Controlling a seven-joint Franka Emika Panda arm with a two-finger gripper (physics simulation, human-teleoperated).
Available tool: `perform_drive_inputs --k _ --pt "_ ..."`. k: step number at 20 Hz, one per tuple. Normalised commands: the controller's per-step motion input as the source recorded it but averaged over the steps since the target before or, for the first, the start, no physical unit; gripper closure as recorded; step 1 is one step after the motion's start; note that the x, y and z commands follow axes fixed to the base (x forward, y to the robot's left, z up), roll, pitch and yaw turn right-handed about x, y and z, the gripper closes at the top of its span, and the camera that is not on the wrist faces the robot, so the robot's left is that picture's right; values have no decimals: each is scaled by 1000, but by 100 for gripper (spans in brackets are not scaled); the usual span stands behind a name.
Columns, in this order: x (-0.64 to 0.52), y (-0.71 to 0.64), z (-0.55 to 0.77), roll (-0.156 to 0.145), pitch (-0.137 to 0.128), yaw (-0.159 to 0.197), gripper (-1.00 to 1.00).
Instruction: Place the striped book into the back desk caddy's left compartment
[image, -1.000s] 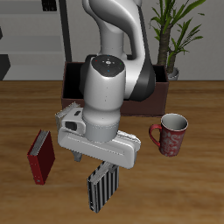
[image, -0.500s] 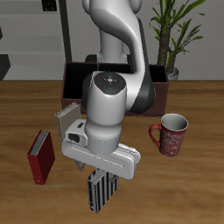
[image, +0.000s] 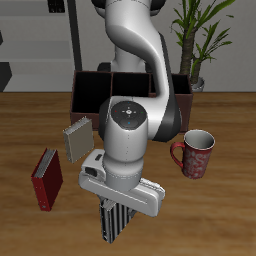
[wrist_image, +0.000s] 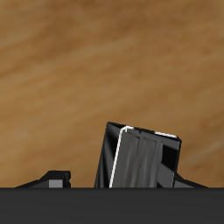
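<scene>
The striped book (image: 116, 222), with black and white stripes, stands tilted on the table near its front edge. In the wrist view the striped book (wrist_image: 144, 162) shows edge-on between my fingers. My gripper (image: 112, 207) is directly above it and open, with a finger on each side of the book (wrist_image: 122, 181). It holds nothing. The back desk caddy (image: 90, 92), a long dark maroon box, sits at the table's back behind my arm. The arm hides the middle of its front, but most of its compartment openings show.
A dark red book (image: 46, 180) stands beside my arm toward the table's side. A plain grey book (image: 78, 138) stands farther back. A red patterned mug (image: 195, 152) stands on the other side. A potted plant (image: 200, 40) is behind the caddy.
My arm has moved toward the table's front edge and lowered over the striped book. The grey book now shows clear of the arm. The books have not moved.
</scene>
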Motion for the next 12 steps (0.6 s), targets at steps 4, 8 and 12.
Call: perform_drive_inputs --k 4,8,12 --pt "-2 -101 7 -14 7 -33 100" --pt "-83 -132 171 -11 -23 9 100" --pt "-51 -30 144 -6 -13 18 100"
